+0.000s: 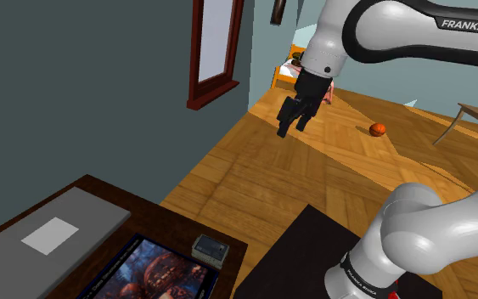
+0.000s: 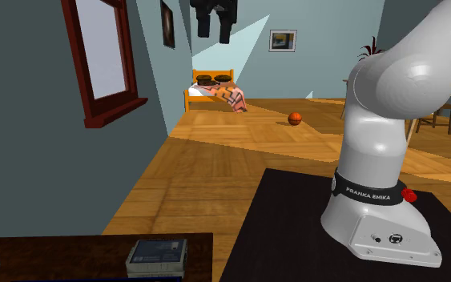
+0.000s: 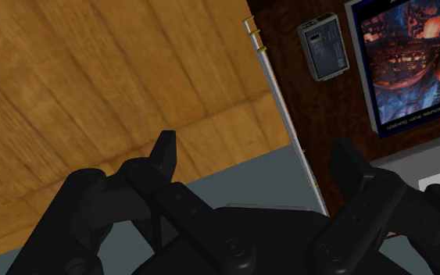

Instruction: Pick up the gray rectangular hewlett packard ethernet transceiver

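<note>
The jaws stand wide apart and hold nothing. They hang high in the air over the wooden plank floor (image 1: 254, 170), at the end of the white arm (image 1: 398, 34) that reaches up from the black box stand (image 2: 295, 208).

The small grey rectangular transceiver box (image 1: 210, 249) lies flat on the dark brown wooden tabletop (image 1: 156, 212), close to the tabletop's corner and near the edge that faces the stand. In the wrist view the transceiver (image 3: 323, 48) shows a darker label on its top face and sits well apart from the jaws, off beyond one fingertip (image 3: 347, 156). Just beside it, with a narrow strip of bare wood between them, lies a flat blue-bordered print with an orange and dark picture (image 3: 406, 55). Beyond the print rests a flat grey slab with a pale square on top (image 1: 59, 225).

An orange ball (image 2: 295, 118) lies on the floor far off, near a wooden bed (image 2: 215, 92).
</note>
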### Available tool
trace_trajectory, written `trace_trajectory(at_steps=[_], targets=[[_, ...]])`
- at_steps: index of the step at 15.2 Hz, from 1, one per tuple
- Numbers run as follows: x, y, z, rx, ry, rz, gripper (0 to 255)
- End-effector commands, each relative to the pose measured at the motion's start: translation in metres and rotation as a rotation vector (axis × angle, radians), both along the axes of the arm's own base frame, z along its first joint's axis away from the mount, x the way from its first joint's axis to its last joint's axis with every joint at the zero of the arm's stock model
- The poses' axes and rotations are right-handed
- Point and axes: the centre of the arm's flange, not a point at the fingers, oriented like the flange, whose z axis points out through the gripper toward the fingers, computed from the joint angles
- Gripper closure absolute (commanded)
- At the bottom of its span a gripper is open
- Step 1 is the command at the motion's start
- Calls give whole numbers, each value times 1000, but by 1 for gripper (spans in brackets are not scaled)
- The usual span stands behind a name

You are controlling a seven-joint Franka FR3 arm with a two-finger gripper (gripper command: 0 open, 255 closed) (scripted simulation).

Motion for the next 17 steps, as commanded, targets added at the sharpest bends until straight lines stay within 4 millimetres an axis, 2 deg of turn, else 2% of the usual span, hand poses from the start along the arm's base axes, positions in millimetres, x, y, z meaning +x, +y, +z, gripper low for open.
trace_trajectory(at_steps=[1,17], targets=[[0,0,0,0,0,0,0],[55,90,-185,-26,32,218,0]])
